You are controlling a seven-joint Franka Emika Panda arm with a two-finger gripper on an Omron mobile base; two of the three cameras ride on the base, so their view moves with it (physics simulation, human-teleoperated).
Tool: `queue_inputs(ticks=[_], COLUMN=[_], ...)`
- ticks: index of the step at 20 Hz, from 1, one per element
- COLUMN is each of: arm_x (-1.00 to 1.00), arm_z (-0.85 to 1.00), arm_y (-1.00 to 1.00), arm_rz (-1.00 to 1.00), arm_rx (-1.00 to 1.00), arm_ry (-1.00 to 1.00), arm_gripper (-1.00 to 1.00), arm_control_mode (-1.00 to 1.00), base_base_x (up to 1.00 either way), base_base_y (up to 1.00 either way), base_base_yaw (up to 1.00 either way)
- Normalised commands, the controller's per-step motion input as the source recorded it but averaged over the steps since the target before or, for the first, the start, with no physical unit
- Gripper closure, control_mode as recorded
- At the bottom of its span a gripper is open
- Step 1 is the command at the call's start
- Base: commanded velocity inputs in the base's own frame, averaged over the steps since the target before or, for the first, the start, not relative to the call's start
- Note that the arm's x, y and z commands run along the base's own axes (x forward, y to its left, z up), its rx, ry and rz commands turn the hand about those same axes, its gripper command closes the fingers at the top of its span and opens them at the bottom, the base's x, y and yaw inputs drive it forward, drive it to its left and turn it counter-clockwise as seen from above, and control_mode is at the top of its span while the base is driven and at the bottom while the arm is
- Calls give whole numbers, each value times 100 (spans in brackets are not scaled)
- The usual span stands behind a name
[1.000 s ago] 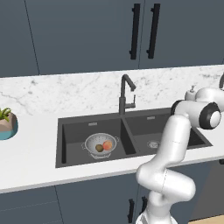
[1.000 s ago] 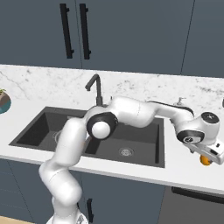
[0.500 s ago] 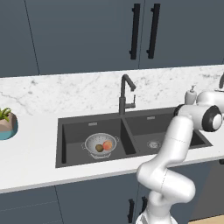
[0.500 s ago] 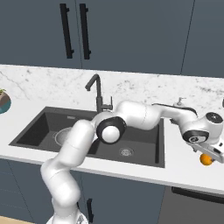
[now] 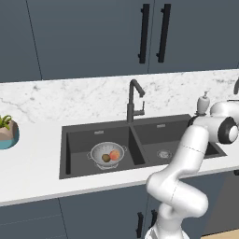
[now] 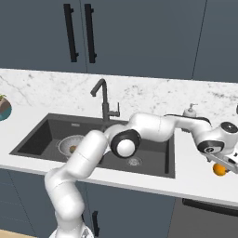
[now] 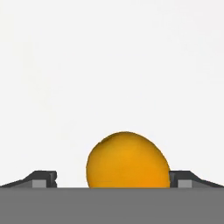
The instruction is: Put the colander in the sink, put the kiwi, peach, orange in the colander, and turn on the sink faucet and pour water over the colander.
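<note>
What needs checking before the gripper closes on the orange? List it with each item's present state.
1. Orange sits between the fingertips: ok.
2. Gripper open, a gap on each side of the fruit: open, but a gap only on the left.
3. Orange rests on the counter right of the sink: ok.
4. Colander already in the left basin: ok.
5. Kiwi and peach already in the colander: ok.
6. Fingers low enough to grip around the fruit's middle: cannot tell.
</note>
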Motion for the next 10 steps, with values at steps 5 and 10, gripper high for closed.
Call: queue_inputs(ticks=[5, 10], arm_x=[0, -1], arm_z=[-16, -12], arm_y=[-13, -7], arm_rz=[0, 0], arm_rx=[1, 0], arm_ry=[2, 2], arm_gripper=[-100, -100], arm_control_mode=[-100, -100], base_base_x=[0, 0], base_base_y=[0, 0], base_base_yaw=[0, 0])
